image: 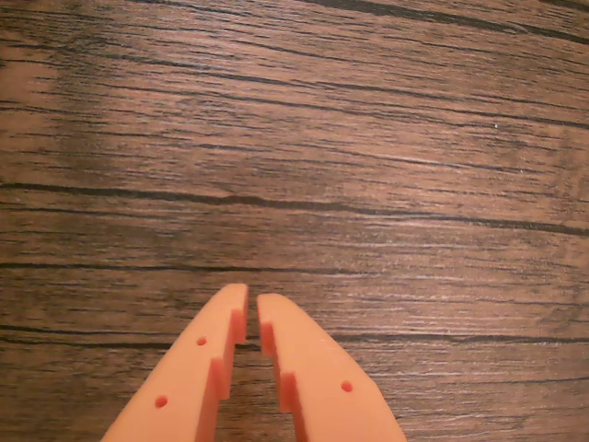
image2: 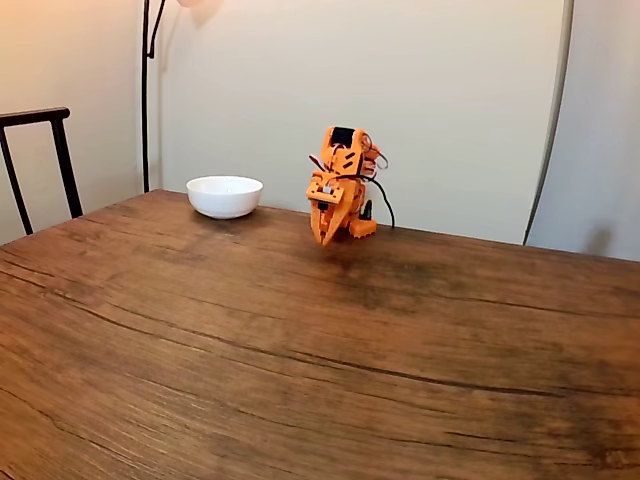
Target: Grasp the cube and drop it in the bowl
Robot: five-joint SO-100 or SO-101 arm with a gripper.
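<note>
Wrist view: orange gripper [image: 253, 308] with its 2 fingers [image: 193, 373] nearly together, a thin slit between the tips, nothing held. Below it, bare dark-grained wooden table [image: 368, 166].

Fixed view: the orange arm [image2: 342, 180] is folded at the table's far edge, gripper [image2: 326, 236] pointing down, near the tabletop. White bowl [image2: 224, 196] sits to its left, apart from it. The cube's place cannot be told.
</note>
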